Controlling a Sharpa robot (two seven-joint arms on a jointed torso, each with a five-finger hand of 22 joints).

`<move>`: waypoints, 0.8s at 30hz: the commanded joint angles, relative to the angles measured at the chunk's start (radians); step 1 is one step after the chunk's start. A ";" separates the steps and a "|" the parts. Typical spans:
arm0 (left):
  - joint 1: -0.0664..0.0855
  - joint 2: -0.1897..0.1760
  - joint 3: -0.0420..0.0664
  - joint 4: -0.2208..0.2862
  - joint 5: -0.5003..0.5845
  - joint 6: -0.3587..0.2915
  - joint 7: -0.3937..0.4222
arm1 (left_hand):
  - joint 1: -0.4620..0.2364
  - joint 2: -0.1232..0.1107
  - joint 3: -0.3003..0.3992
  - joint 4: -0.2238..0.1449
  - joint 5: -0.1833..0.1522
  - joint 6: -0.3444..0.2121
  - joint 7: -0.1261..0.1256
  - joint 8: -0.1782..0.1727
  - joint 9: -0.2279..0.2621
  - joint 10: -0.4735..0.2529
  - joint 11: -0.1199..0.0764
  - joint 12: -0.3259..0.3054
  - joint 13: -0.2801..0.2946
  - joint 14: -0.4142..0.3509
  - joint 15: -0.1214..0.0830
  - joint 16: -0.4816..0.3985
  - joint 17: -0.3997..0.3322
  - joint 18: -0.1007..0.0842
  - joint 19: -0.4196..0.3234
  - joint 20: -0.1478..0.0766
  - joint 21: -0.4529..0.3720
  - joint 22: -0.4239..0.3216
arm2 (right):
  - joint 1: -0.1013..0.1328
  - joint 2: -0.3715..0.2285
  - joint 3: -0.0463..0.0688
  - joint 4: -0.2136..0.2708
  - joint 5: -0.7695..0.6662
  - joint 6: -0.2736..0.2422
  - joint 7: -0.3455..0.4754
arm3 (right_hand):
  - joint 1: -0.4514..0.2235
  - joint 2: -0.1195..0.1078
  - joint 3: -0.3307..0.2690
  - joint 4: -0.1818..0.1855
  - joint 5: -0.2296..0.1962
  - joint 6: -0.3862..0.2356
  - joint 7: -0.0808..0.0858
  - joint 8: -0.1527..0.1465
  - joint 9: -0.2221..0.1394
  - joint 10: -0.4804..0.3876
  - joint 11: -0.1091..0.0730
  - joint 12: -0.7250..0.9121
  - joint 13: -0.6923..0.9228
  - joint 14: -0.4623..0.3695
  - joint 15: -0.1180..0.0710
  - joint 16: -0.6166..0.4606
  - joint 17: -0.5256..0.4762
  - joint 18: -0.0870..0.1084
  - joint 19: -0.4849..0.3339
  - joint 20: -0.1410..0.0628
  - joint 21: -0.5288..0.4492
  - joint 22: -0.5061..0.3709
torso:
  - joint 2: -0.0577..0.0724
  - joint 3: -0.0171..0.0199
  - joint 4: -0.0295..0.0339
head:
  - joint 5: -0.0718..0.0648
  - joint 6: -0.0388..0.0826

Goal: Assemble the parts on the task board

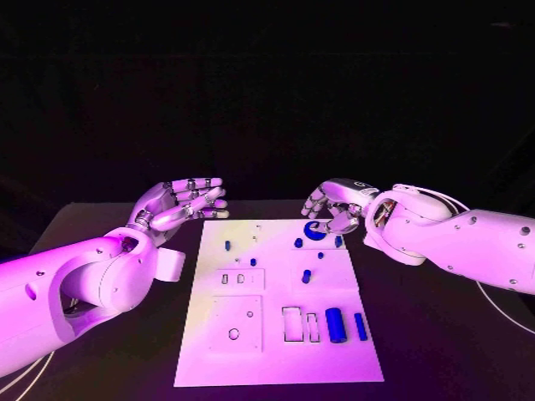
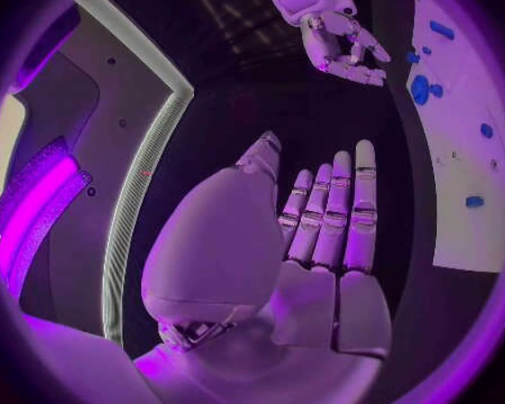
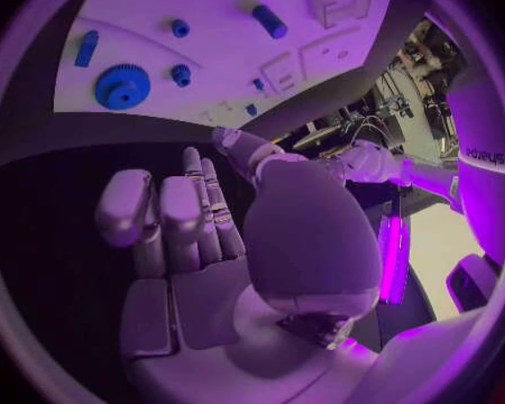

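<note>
Board: white plate [image 1: 280, 368] is lying mid-counter [image 1: 111, 242], carrying blue parts.
Gear: a blue gear [image 1: 314, 231] is sitting at the board's far edge, just beside the right hand; small pegs [image 1: 306, 276] are standing nearby and a fat cylinder [image 1: 335, 322] is lying in the near row by the slots.
Right hand: the right hand [image 1: 335, 215] is hovering at the gear, fingers curled in and holding nothing as far as the wrist view shows, though contact with the gear is hard to judge.
Left hand: the left hand [image 1: 177, 205] is waiting off the board's far left corner, fingers straight and apart, holding nothing.
Risk: a closing finger is likely to nudge the gear sideways or knock a neighbouring peg, since the pieces are crowding together there.
Writing: "sharpa" is reading on the right arm's casing [image 3: 485, 157].
</note>
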 commanded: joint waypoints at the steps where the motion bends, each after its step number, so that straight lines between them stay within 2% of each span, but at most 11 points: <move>1: 0.002 -0.004 0.002 0.010 -0.020 0.036 0.002 | 0.010 -0.001 0.002 -0.005 0.001 0.009 0.036 0.005 0.002 0.009 0.002 -0.002 0.002 0.002 -0.005 0.006 0.003 0.009 0.008 0.001 0.008 0.002 | -0.008 0.007 0.000 0.000 -0.131 0.041 -0.074 | 0.000 -0.011 0.003 0.009 -0.002 0.001 -0.004 -0.003 0.004 0.007 -0.002 -0.002 0.001 0.040 0.000 0.042 0.043 -0.018 0.018 0.002 0.034 0.047 | 0.014 -0.0019 0.0081 | -0.005 0.001; 6: 0.002 -0.004 0.002 0.014 -0.021 0.038 0.001 | 0.010 0.000 0.003 -0.005 0.001 0.009 0.036 0.006 0.002 0.010 0.002 -0.002 0.002 0.002 -0.005 0.007 0.004 0.009 0.009 0.001 0.010 0.003 | -0.021 0.019 0.000 -0.010 -0.167 0.046 -0.097 | -0.003 -0.018 -0.001 0.017 -0.004 -0.002 -0.005 -0.002 0.008 -0.001 -0.003 -0.003 0.001 0.043 -0.001 0.082 0.083 -0.027 0.037 0.005 0.068 0.096 | 0.020 -0.0025 0.0133 | -0.009 -0.002; 12: 0.002 -0.003 0.003 0.007 -0.021 0.040 0.000 | 0.010 0.000 0.003 -0.005 0.001 0.009 0.036 0.006 0.002 0.010 0.002 -0.003 0.002 0.002 -0.005 0.008 0.005 0.009 0.009 0.000 0.011 0.003 | -0.035 0.029 -0.001 -0.021 -0.191 0.048 -0.111 | -0.007 -0.026 -0.015 0.024 -0.004 -0.002 -0.006 -0.001 0.013 -0.017 -0.002 -0.004 0.001 0.040 -0.002 0.097 0.092 -0.028 0.040 0.010 0.079 0.110 | 0.025 -0.0032 0.0178 | -0.010 -0.002; 16: 0.002 -0.002 0.003 0.004 -0.021 0.039 0.001 | 0.010 0.000 0.003 -0.005 0.001 0.009 0.036 0.006 0.002 0.010 0.002 -0.003 0.001 0.002 -0.005 0.009 0.006 0.009 0.010 0.000 0.012 0.004 | -0.044 0.038 -0.001 -0.031 -0.199 0.045 -0.112 | -0.006 -0.024 -0.021 0.027 -0.002 0.000 -0.006 0.000 0.015 -0.025 -0.001 -0.003 0.002 0.038 -0.001 0.103 0.096 -0.028 0.040 0.011 0.081 0.114 | 0.030 -0.0053 0.0212 | -0.010 -0.003; 24: 0.002 -0.002 0.003 0.004 -0.021 0.039 0.001 | 0.006 0.000 0.003 -0.003 0.000 0.007 0.037 0.006 0.002 0.007 0.003 -0.006 0.001 0.000 -0.005 0.012 0.010 0.008 0.010 0.000 0.016 0.006 | -0.051 0.058 -0.001 -0.060 -0.200 0.039 -0.105 | -0.004 -0.016 -0.036 0.035 0.004 0.007 -0.004 0.005 0.020 -0.043 0.002 -0.002 0.003 0.033 0.002 0.107 0.091 -0.025 0.030 0.015 0.075 0.105 | 0.038 -0.0058 0.0294 | -0.015 0.000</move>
